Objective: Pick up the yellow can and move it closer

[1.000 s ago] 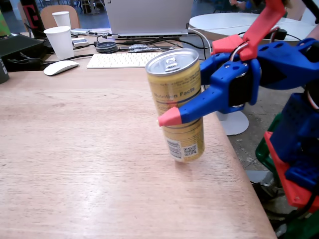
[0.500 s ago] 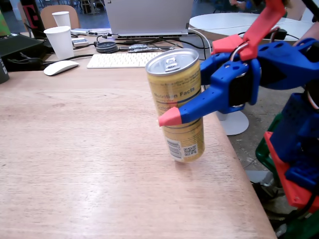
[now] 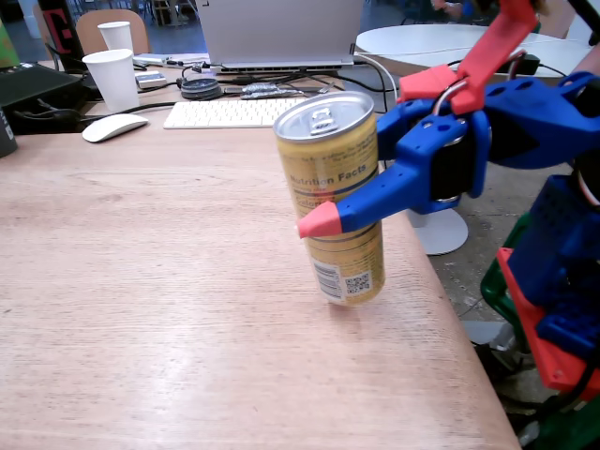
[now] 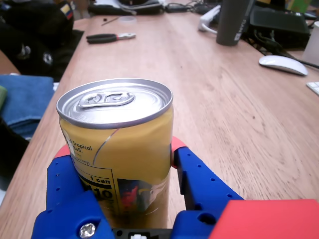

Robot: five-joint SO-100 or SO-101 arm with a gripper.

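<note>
Tilted yellow can (image 3: 331,187) clamped between end effector (image 4: 119,149) fingers

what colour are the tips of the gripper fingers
Pinkish red, on blue fingers; clearest in the fixed view.

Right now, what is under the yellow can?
The yellow can is held tilted over the wooden table near its edge, with the claw shut around its middle. Whether its base touches the wood cannot be seen.

two cameras, one shared can
fixed view looks across the wooden table (image 3: 141,281) from its near edge; wrist view sits close behind the yellow can (image 4: 119,149), seen in both.
</note>
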